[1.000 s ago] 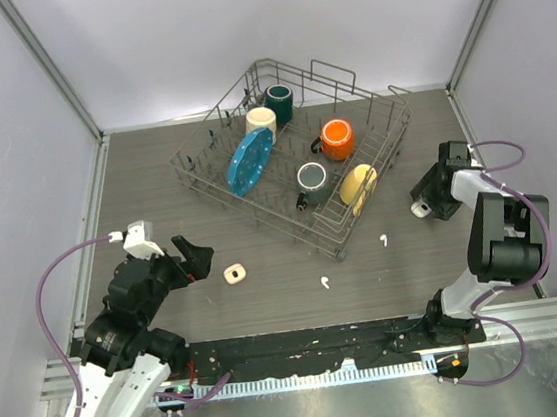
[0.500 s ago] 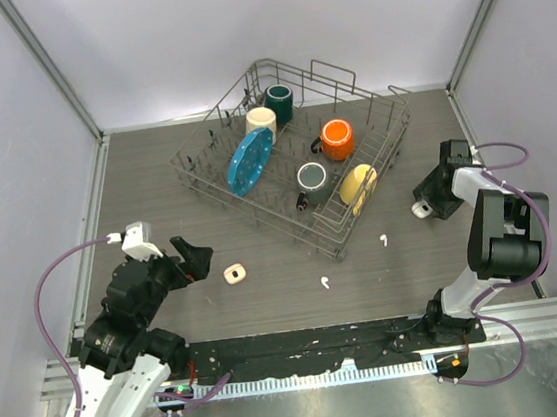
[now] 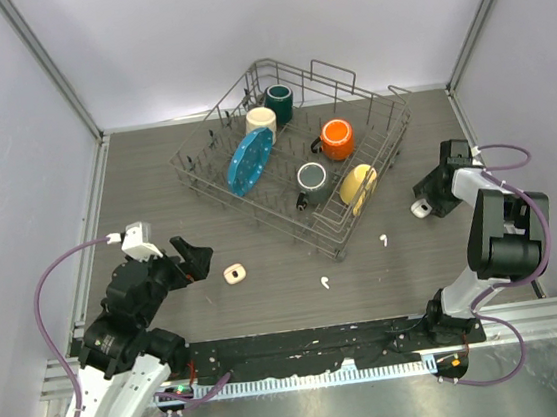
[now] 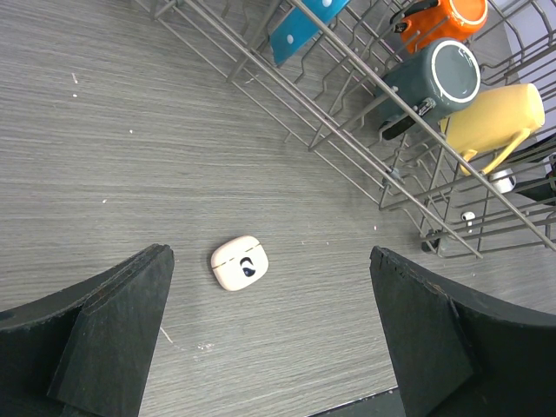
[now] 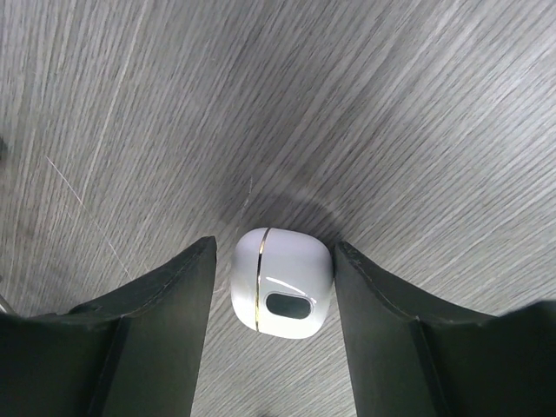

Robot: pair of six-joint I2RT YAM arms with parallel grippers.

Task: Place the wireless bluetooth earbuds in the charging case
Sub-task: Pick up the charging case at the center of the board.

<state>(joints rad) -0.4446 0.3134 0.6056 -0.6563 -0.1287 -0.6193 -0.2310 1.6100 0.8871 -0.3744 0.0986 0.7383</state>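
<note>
A closed white charging case (image 5: pixel 282 282) lies on the table between the fingers of my right gripper (image 5: pixel 274 247). The jaws are open, with a small gap on the left side and the right finger almost touching. In the top view the case (image 3: pixel 419 208) is at the right, under that gripper (image 3: pixel 423 202). A closed beige case (image 3: pixel 234 273) lies just right of my open, empty left gripper (image 3: pixel 196 261); it also shows between that gripper's fingers (image 4: pixel 239 262). Two white earbuds (image 3: pixel 384 240) (image 3: pixel 324 283) lie loose on the table. The cream-beige earbuds are out of view.
A wire dish rack (image 3: pixel 392 140) stands at the back middle with a blue plate (image 3: pixel 249 160) and several mugs, among them an orange (image 3: pixel 337 138) and a yellow one (image 3: pixel 357 185). The rack's near corner (image 4: pixel 430 239) is close to the right earbud.
My right gripper has shifted slightly over the white case. The left arm, beige case and earbuds have not moved.
</note>
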